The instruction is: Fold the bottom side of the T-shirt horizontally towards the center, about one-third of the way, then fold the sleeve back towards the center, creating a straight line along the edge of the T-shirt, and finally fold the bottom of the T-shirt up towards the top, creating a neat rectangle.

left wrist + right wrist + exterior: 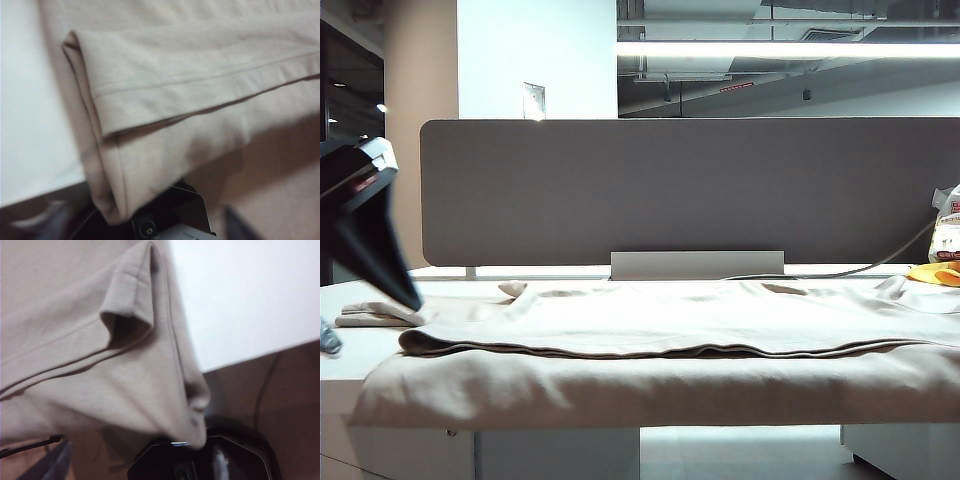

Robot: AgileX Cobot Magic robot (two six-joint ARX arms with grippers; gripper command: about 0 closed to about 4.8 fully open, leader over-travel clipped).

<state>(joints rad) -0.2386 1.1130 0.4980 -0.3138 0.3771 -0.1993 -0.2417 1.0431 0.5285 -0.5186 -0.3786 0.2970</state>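
Left wrist view gives you two fingers, so you can tell that the left gripper stands spread; the same goes for the right gripper in its own view. In the exterior view the left arm (365, 225) hangs above the T-shirt (660, 320), which lies across the table (340, 300) with its bottom of the T-shirt (200, 82) folded over.

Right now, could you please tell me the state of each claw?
Left claw: open.
Right claw: open too.
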